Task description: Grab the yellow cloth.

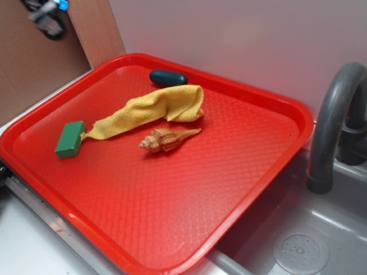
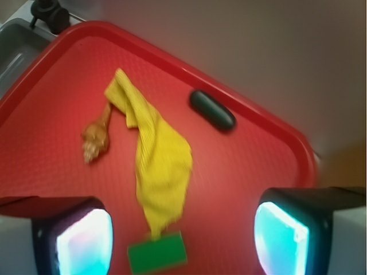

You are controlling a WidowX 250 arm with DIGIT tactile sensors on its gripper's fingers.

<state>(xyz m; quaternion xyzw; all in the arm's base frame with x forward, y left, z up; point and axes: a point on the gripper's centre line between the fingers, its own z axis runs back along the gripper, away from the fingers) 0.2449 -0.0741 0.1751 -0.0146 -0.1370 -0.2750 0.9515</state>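
Right now, through the wrist camera, I see my gripper [image 2: 183, 229] released, its two fingers [image 2: 74, 240] spread wide and high above the red tray [image 2: 51, 172], gripping nothing. Reading left to right from that view: ahead and to the left of the gap lies the tan seashell [image 2: 94, 137], its slender tail pointing toward the far end of the yellow cloth [image 2: 160, 160]. The cloth runs as a long strip ahead of the open jaws, its narrow tip reaching the green block [image 2: 156, 252], which sits right between the fingers at the near edge. Farther ahead and right, a dark oval object [image 2: 212, 110] rests by the tray's rim. On the exterior view, a grey faucet [image 1: 332, 126] stands beyond the tray's right side.
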